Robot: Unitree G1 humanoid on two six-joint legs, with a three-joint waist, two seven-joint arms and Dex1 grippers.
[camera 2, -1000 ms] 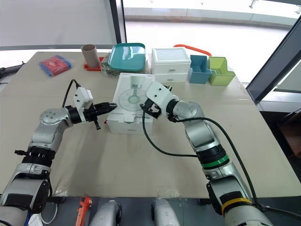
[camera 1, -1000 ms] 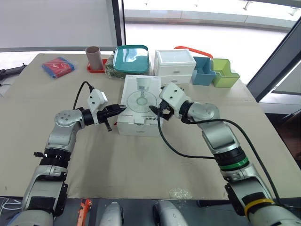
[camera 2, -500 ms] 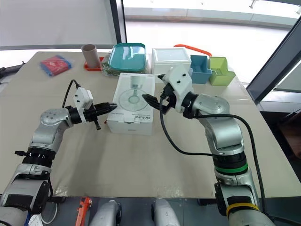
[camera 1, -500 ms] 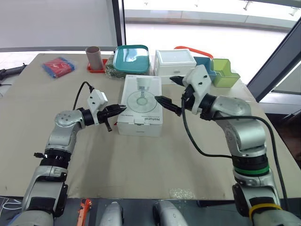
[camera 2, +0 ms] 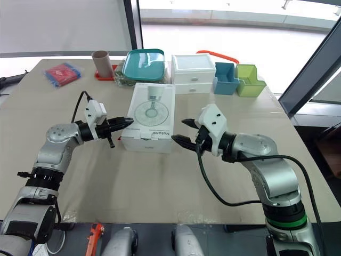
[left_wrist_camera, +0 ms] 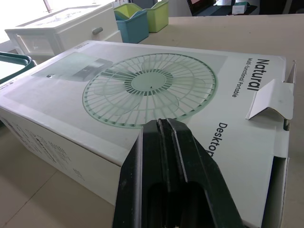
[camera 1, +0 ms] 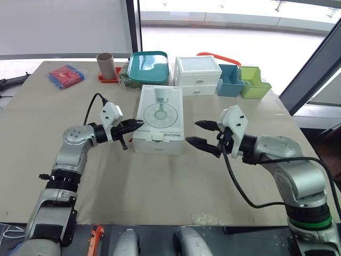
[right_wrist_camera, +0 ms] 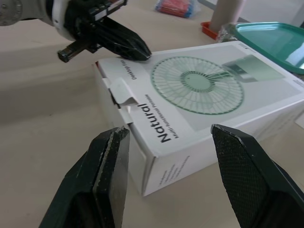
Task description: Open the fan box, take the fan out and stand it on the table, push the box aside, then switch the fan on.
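Fan box (camera 1: 160, 117) lies flat at mid-tabletop (camera 1: 160, 181), end tab (right_wrist_camera: 121, 90) lifted. Left hand (camera 1: 137, 124), fingers pressed together, rests on its near corner, apparently steadying it; right hand (camera 1: 193, 132), fingers partly open, hovers just beside, seemingly lined up for that tab.

Setting: robot test bench in a bright office-type room. Evidence:
- Wide table (camera 1: 160, 186) under a plain beige cover, set against large windows (camera 1: 229, 32) with dark frames.
- Unrelated props lined up along the far edge: teal lidded container (camera 1: 149, 66), white drawer unit (camera 1: 198, 74), blue bin (camera 1: 230, 81), green bin (camera 1: 254, 84), cardboard tube (camera 1: 105, 65), red-and-blue packet (camera 1: 66, 75).
- Retail fan box (camera 1: 159, 120) sits mid-table as the test item.
- Orange-handled tool (camera 1: 95, 240) lies below the near edge.
- Black cable (camera 1: 10, 81) runs off the left side.
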